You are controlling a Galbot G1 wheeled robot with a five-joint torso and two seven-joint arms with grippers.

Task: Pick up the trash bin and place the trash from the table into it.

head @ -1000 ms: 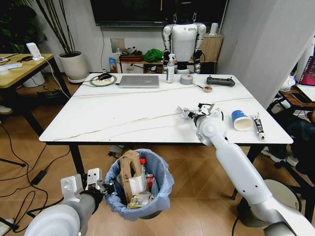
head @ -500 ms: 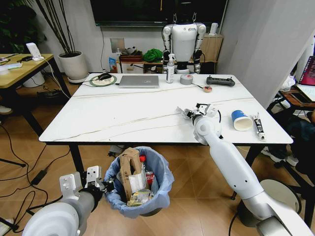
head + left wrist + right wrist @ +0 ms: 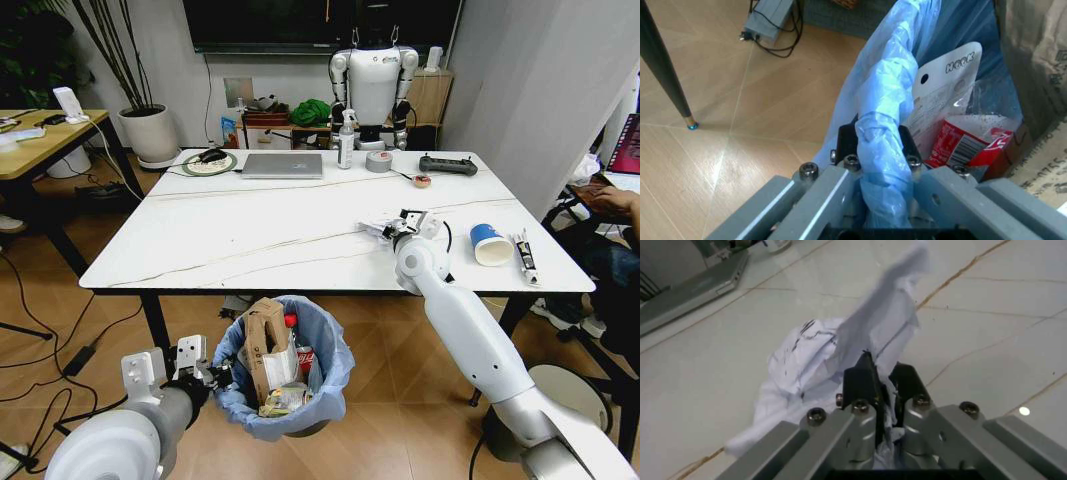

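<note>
Your left gripper clamps the crinkled light-blue bag rim of the small dark trash bin, held below the white marble-look table edge to catch litter, while your right gripper pinches crumpled white paper on the tabletop, w/ a blue paper cup nearby.

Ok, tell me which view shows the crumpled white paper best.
The right wrist view: the crumpled white paper lies close up on the table, pinched in the right gripper. In the head view the paper is a small scrap ahead of that gripper. The left wrist view looks at the trash bin.
</note>
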